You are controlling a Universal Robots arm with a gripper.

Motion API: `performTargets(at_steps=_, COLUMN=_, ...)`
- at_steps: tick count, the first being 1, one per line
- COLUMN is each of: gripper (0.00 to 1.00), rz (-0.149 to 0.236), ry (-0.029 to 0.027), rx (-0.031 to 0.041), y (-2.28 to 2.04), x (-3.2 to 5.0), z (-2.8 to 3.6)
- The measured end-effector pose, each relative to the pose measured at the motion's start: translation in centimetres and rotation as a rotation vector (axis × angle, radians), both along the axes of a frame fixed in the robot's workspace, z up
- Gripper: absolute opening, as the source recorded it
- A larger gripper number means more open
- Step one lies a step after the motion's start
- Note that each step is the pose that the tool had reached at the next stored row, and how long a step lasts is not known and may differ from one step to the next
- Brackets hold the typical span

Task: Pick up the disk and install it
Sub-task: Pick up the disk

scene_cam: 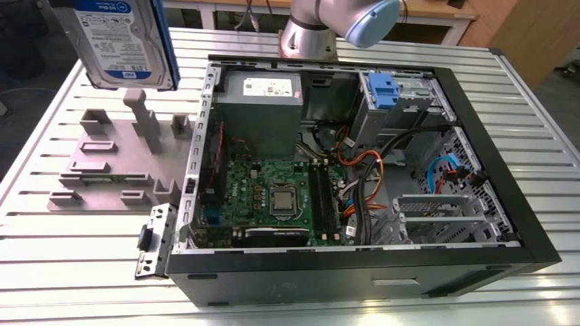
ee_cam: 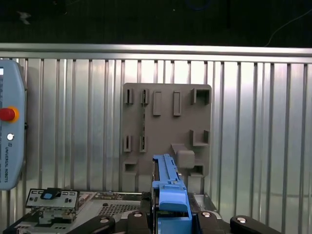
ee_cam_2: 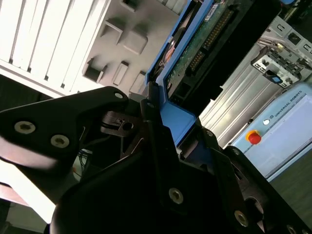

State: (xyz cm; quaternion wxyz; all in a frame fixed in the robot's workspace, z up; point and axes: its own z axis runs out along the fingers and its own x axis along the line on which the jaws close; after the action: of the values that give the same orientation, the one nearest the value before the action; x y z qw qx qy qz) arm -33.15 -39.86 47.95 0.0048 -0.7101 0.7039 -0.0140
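Observation:
The disk [scene_cam: 122,42], silver-grey with a white and blue label and blue side rails, hangs in the air at the exterior view's top left, above the grey holder block [scene_cam: 118,159]. In the second wrist view my gripper [ee_cam_2: 180,129] is shut on the disk [ee_cam_2: 204,44]: black fingers [ee_cam_2: 151,109] clamp its blue rail and its green circuit side faces the camera. In the first wrist view the disk [ee_cam: 168,185] stands edge-on between the jaws of the gripper [ee_cam: 170,217], over the holder block [ee_cam: 165,131].
The open computer case [scene_cam: 507,204] lies on the ribbed metal table [scene_cam: 81,238] at the exterior view's right. Inside are a motherboard [scene_cam: 272,193], cables, and a metal drive cage with a blue latch [scene_cam: 385,92]. The arm's base [scene_cam: 313,30] stands behind it. A teach pendant [ee_cam: 9,136] lies on the table.

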Motion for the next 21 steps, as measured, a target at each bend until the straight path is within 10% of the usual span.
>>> performTargets(at_steps=21, gripper=0.36, rz=0.0, ry=0.0, rx=-0.0039, y=-0.7, x=4.83, z=0.0)
